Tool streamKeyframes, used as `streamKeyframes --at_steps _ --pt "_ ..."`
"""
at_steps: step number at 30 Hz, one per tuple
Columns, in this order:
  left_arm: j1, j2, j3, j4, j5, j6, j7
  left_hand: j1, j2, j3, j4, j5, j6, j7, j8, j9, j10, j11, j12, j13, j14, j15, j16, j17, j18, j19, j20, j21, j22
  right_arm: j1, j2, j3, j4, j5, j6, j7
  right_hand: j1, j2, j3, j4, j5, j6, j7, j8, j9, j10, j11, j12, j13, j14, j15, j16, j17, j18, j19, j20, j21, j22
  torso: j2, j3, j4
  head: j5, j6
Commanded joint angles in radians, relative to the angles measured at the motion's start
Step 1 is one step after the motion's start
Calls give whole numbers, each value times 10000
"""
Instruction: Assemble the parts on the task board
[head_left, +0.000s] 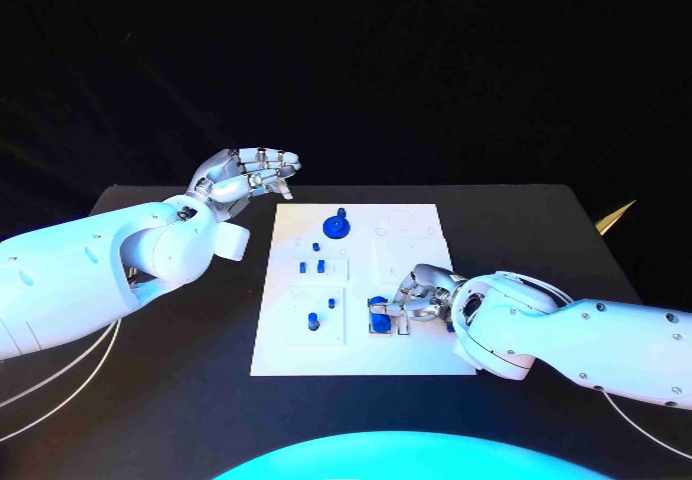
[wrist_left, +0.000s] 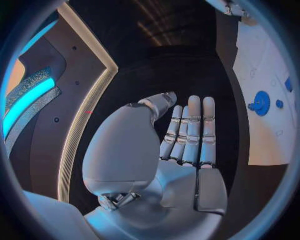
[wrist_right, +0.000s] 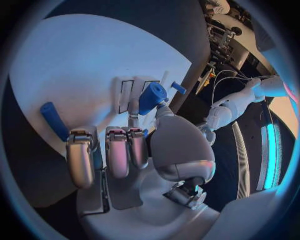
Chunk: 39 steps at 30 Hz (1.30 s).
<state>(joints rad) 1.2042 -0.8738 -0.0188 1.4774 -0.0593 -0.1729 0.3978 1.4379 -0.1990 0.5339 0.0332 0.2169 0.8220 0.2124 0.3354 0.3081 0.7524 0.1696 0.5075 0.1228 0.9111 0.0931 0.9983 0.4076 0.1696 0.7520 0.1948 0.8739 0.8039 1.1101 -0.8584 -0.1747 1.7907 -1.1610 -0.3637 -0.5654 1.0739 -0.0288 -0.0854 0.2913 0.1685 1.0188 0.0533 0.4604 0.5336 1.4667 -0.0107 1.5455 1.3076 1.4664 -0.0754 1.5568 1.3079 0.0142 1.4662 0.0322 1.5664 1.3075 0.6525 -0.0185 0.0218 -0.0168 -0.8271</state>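
Observation:
The white task board (head_left: 361, 345) lies in the middle of the black table. A blue round disc part (head_left: 336, 227) stands at its far end, seen also as the disc (wrist_left: 260, 103) in the left wrist view. Small blue pegs (head_left: 312, 267) and another peg (head_left: 313, 321) stand in the board's left blocks. My right hand (head_left: 420, 294) hovers over the board's near right part and pinches a blue cylindrical part (wrist_right: 152, 97) between thumb and a finger. A blue rod (wrist_right: 53, 120) lies beside its fingers. My left hand (head_left: 248, 172) hovers off the board's far left corner, fingers apart, holding nothing.
A yellow pointed object (head_left: 616, 216) sits at the table's right edge. White cables (head_left: 58, 380) run along the front left of the table (head_left: 173, 400). My bulky left forearm (head_left: 101, 270) hangs over the table's left side.

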Motion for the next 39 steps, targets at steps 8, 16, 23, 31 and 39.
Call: streamKeyframes --at_steps 8,16,23,31,39 --pt "6 -12 7 17 -16 103 39 -84 13 -35 27 -5 -32 45 41 -9 -11 -33 47 -17 -86 15 40 -14 127 -45 -18 -45 -9 -30 -470 -3 516 -412 -338 455 -42 -67 -99 -12 -34 -53 41 -8 17 896 -54 -13 2423 964 -38 20 2230 -142 1046 -56 44 2633 0 8 -4 16 -9" --pt "6 -15 6 4 -16 111 39 -84 13 -35 27 -5 -32 45 41 -9 -11 -33 47 -17 -86 15 40 -14 127 -45 -18 -45 -9 -19 -812 0 885 -216 -96 832 403 -56 -190 -56 98 -54 28 9 55 917 -65 19 2454 969 -47 26 2251 -142 1046 -60 44 2633 -1 0 1 6 -11" --pt "6 -18 6 21 -16 118 41 -84 13 -35 27 -5 -32 45 41 -9 -11 -33 47 -17 -86 15 40 -14 127 -45 -18 -45 -9 -18 -901 -1 882 -133 117 926 939 -71 -225 -89 18 -66 23 4 77 928 -71 34 2470 970 -52 26 2258 -142 1046 -65 44 2633 2 4 4 42 -1" --pt "6 -32 4 28 -16 117 37 -84 13 -35 27 -5 -32 45 41 -9 -11 -33 47 -17 -86 15 40 -14 127 -45 -18 -45 -9 -19 -899 -1 884 -104 193 921 1002 -74 -226 -87 -3 -67 23 1 79 927 -72 32 2469 969 -52 25 2253 -142 1046 -65 44 2633 -10 -4 2 88 -36" --pt "5 -35 4 34 -16 123 38 -79 23 -29 32 -1 -40 48 53 -19 -19 -32 58 -26 -95 15 47 -19 128 -36 -17 -68 -21 -22 -733 -2 615 -181 257 818 1134 -15 -192 -79 16 -65 21 -4 81 930 -73 37 2475 971 -54 27 2263 -142 1046 -66 44 2633 -4 -5 9 109 -28"
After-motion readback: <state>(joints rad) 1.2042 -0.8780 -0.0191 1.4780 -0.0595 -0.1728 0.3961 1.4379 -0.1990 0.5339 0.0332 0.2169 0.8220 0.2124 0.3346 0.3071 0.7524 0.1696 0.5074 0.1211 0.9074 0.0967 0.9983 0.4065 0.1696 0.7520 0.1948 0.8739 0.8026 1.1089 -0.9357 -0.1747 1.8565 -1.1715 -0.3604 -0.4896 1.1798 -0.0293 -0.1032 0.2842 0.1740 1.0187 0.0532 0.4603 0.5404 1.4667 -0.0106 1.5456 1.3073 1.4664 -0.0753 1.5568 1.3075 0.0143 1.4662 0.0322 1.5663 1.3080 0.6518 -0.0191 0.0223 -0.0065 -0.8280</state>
